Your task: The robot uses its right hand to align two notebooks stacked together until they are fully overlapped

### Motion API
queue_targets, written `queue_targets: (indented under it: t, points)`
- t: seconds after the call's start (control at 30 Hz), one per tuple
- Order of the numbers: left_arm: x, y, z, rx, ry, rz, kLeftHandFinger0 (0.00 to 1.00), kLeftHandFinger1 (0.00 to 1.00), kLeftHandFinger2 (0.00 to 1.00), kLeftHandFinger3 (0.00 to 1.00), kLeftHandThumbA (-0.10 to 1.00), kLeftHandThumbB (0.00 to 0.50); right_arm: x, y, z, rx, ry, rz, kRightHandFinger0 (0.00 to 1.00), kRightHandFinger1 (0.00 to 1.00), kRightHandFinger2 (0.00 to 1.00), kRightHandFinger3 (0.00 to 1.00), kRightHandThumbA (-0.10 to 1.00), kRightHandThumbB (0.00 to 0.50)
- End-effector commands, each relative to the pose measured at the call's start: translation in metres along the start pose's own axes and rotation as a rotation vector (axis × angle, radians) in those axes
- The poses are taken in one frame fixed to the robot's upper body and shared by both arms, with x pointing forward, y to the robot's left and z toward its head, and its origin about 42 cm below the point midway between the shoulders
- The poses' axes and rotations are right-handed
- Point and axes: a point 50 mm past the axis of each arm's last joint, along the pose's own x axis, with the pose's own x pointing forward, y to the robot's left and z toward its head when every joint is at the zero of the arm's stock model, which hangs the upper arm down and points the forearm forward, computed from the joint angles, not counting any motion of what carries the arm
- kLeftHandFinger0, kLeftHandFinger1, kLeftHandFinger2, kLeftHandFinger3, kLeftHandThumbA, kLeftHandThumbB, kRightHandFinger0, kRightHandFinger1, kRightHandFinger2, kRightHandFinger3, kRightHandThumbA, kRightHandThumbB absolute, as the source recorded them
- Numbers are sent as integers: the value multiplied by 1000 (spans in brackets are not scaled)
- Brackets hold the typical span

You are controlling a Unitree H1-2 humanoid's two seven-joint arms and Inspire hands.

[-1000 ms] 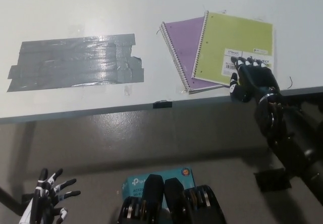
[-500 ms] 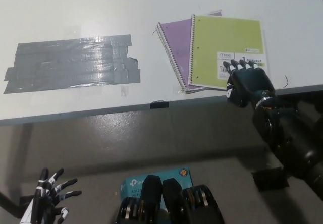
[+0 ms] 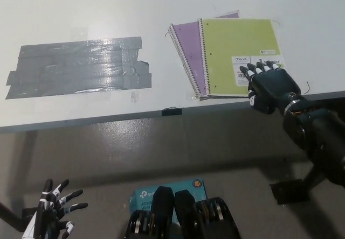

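A lime-green spiral notebook (image 3: 237, 53) lies on top of a purple spiral notebook (image 3: 188, 48) near the white table's front edge. The purple one sticks out to the left and a sliver shows above the green one's top edge. My black right hand (image 3: 269, 85) rests flat on the green notebook's lower right corner, over the white label, with its fingers spread and holding nothing. My white left hand (image 3: 51, 212) hangs low at the bottom left, fingers apart, away from the table.
A patch of grey tape strips (image 3: 78, 67) covers the table's left part. The table's front edge (image 3: 172, 111) runs across the middle, with floor below. A teal box (image 3: 161, 190) lies on the floor at the bottom centre.
The green notebook has turned under my right hand, from tilted to nearly square with the table edge, and less purple now shows. The left hand has stayed put.
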Motion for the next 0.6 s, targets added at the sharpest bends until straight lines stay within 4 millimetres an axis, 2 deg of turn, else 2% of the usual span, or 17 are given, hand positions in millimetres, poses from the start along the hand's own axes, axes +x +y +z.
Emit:
queue_targets:
  t: [0.0, 0.23, 0.33, 0.4, 0.57]
  points:
    - [3, 1, 14, 18, -67, -28, 605, 681, 822, 1000, 1000, 500, -2, 7, -15, -116, -31, 122, 1000, 1000, 1000, 1000, 1000, 384]
    - [4, -3, 12, 15, -63, -29, 624, 671, 821, 1000, 1000, 500, 0, 3, -6, -163, -80, 99, 1000, 1000, 1000, 1000, 1000, 388]
    - [6, -4, 12, 19, -63, -28, 582, 652, 804, 1000, 1000, 500, 4, 1, 3, -201, -104, 92, 1000, 1000, 1000, 1000, 1000, 411]
    - [8, -4, 12, 24, -70, -37, 564, 642, 796, 1000, 1000, 500, 7, -7, 11, -185, -133, 70, 1000, 1000, 1000, 1000, 1000, 380]
    - [7, -8, 16, 24, -76, -41, 583, 660, 811, 1000, 1000, 500, 13, -21, 18, -212, -155, 53, 1000, 1000, 1000, 1000, 1000, 362]
